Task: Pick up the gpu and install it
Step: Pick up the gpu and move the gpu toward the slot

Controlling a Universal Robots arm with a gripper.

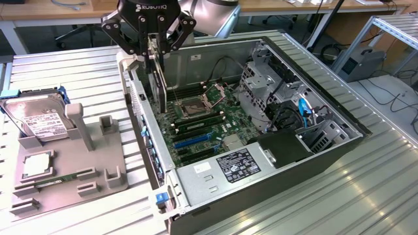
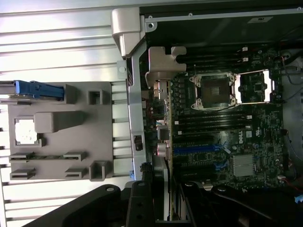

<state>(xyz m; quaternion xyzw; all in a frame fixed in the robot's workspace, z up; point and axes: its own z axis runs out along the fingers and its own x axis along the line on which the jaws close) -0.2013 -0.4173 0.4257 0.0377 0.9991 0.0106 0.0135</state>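
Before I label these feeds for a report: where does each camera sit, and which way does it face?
Exterior view: off the arm, high, looking down slantwise at the open computer case; the pincer shows, gripping the gpu.
Wrist view: on the wrist, looking down along the pincer at the motherboard; its dark linkage shows.
Shared: gpu, motherboard, grey parts holder.

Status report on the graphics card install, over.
Gripper shut on thin black rectangular gpu card, held upright. Card hangs over open dark metal computer case, not yet seated. Nothing visibly in the way.
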